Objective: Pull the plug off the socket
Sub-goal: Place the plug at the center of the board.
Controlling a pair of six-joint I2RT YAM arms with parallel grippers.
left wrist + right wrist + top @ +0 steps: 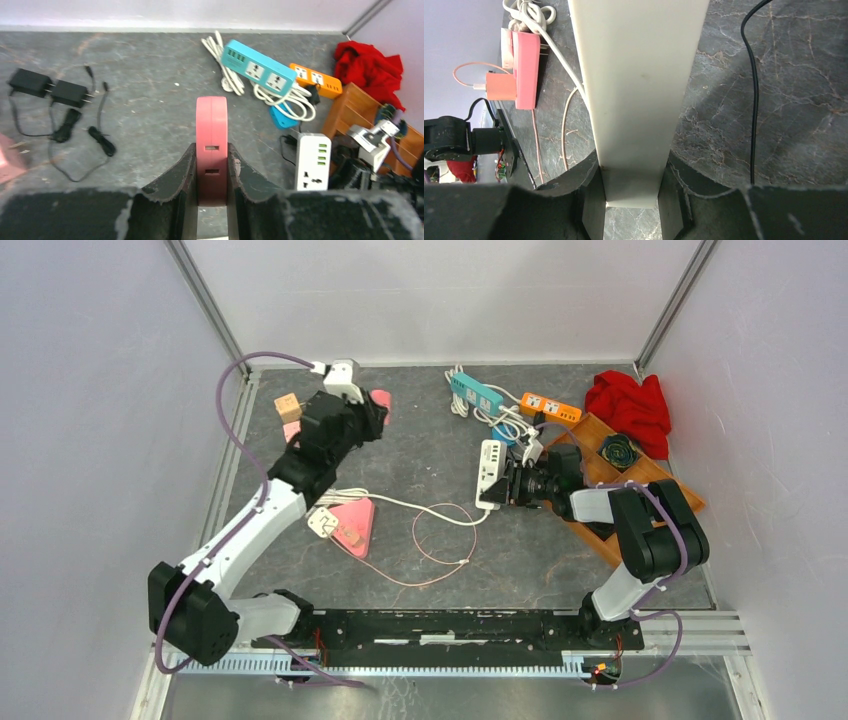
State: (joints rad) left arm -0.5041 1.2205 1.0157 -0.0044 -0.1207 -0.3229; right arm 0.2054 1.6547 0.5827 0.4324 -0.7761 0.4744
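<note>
My left gripper (211,148) is shut on a pink block with two slots (211,120), held edge-up above the table. In the top view this gripper (368,418) is at the back left with the pink block (381,400) at its tip. My right gripper (631,162) is shut on one end of a white power strip (634,75), which lies mid-table (490,470). The strip's white cable runs to a white plug (322,521) seated in a pink triangular socket (356,523). A pink charger (500,86) with a thin pink cable also sits on that socket (526,62).
A teal strip (475,392) and an orange strip (550,407) lie at the back with coiled white cable. A red cloth (630,405) and a wooden tray (600,435) fill the right side. Two black adapters (50,90) and a wooden block (287,405) sit at the left.
</note>
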